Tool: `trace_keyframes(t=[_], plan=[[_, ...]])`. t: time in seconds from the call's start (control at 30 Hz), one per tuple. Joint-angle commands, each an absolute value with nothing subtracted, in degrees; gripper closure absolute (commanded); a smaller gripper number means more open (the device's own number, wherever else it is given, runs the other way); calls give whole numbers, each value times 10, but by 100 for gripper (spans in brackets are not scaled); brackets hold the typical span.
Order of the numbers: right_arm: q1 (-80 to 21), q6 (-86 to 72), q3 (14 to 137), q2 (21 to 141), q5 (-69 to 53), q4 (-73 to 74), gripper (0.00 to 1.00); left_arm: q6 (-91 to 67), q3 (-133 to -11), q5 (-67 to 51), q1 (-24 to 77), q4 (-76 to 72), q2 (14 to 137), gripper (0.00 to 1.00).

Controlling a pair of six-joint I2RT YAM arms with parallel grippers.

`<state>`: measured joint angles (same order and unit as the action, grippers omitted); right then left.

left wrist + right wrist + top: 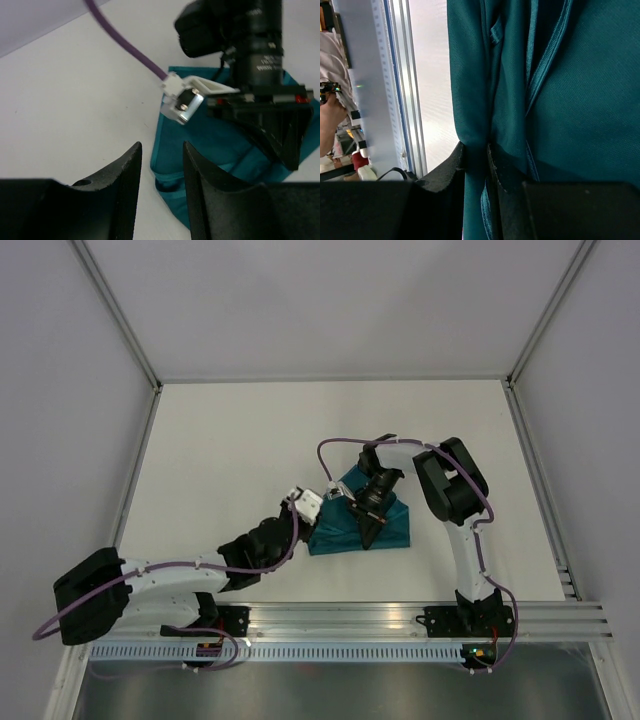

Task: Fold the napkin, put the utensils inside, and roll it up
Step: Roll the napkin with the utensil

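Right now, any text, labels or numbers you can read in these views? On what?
No text reads clearly in any view.
right wrist housing: a few lines of small white print on the black casing, too blurred to read.
napkin: plain teal, no print or tag text visible.

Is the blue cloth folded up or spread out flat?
Folded. The napkin is a small layered bundle with several hems stacked together, and the right gripper pinches one fold.
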<state>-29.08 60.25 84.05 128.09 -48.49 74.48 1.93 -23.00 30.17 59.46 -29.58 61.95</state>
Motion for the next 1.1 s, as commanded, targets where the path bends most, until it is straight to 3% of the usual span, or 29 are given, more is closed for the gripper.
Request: trace_keyframes(t=[0.0,0.37,0.57,0.83,1.07], plan=[[-292,614,844,1316,-414,689,94,148,-211,316,655,-395,663,56],[-287,588,849,1322,-410,674,94,142,-295,43,683,-300,787,52],[-286,580,847,1320,-410,667,94,141,-332,-26,683,-260,844,53],[-282,581,845,1320,-412,666,94,149,-340,-37,683,-245,884,53],[-281,587,845,1322,-415,672,94,171,-324,31,684,-298,903,52]])
